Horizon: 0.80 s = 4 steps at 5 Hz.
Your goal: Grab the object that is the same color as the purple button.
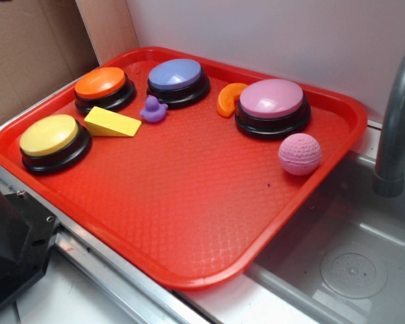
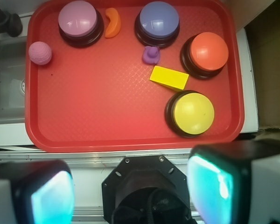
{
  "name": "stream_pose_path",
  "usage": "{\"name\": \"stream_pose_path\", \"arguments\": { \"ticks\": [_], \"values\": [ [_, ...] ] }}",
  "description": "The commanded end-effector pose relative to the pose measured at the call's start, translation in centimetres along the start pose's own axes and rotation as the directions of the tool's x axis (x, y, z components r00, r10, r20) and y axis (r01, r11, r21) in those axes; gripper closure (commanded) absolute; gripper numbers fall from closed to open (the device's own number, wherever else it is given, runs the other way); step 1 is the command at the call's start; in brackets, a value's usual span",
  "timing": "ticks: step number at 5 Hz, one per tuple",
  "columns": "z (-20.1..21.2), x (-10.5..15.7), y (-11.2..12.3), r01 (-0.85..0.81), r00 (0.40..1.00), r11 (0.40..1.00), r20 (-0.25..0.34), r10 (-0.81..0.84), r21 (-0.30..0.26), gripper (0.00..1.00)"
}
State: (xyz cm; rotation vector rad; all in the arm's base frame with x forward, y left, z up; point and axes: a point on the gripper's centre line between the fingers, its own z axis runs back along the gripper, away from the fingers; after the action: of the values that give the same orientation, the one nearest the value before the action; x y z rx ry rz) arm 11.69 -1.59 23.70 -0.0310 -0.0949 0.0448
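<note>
From the wrist view I see my jaws spread wide and empty, well back from the red tray (image 2: 130,135) (their pads (image 2: 210,186) frame the bottom edge). The purple duck (image 2: 151,54) sits on the tray just in front of the purple button (image 2: 158,19), beside the yellow wedge (image 2: 169,77).

Purple button (image 1: 177,75) and yellow wedge (image 1: 113,123) crowd duck (image 1: 152,109).

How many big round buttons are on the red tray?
4: the yellow button at the left edge, the orange button behind it, the purple button at the back, the pink button on the right.
</note>
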Motion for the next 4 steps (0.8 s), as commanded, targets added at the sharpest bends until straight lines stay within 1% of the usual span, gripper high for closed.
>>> {"name": "stream_pose_path", "arguments": {
  "ticks": [1,2,3,4],
  "values": [
    [0.0,0.0,0.0,0.000,1.000,1.000,0.000,0.000,0.000,0.00],
    [-1.6,1.7,-0.5,-0.048,0.997,0.999,0.055,0.048,0.006,0.00],
    [-3.0,3.4,-0.6,-0.106,0.991,0.994,0.082,0.104,0.019,0.00],
    [-5.5,6.0,0.6,-0.213,0.971,0.977,0.113,0.211,0.008,0.00]
  ]
}}
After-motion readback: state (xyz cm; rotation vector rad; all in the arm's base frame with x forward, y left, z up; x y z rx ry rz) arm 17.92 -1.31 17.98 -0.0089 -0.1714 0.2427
